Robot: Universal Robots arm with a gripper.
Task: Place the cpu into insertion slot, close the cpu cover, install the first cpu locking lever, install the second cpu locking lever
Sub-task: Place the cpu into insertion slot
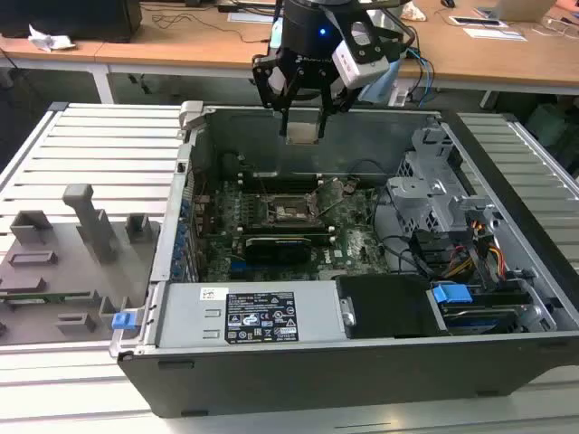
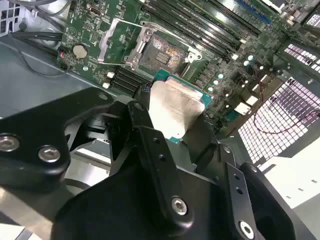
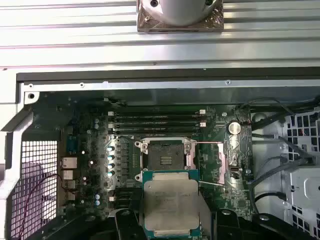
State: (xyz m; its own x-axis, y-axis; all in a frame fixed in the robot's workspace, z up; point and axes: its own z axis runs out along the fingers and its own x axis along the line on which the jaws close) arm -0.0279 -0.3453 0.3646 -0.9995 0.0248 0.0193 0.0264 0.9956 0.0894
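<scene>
A grey fixture tray (image 1: 72, 253) lies at the exterior view's left, beside the open computer case (image 1: 362, 362). Above the bare socket (image 1: 288, 210), the gripper (image 1: 304, 116) pinches the cpu (image 1: 301, 134) between its fingers, clear of the board. The cpu cover (image 2: 105, 42) is swung open.

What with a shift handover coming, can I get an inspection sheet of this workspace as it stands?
Surface: grey slatted table bearing the open computer case.
Job's things: cpu held above the case; socket empty; cpu cover swung open.
Clutter: grey fixture blocks on the table at the exterior view's left.
Grippers: gripper shut on the cpu.
Cables: coloured bundle by the drive bays; black wires across the motherboard.
Surroundings: wooden desks behind the table.
</scene>
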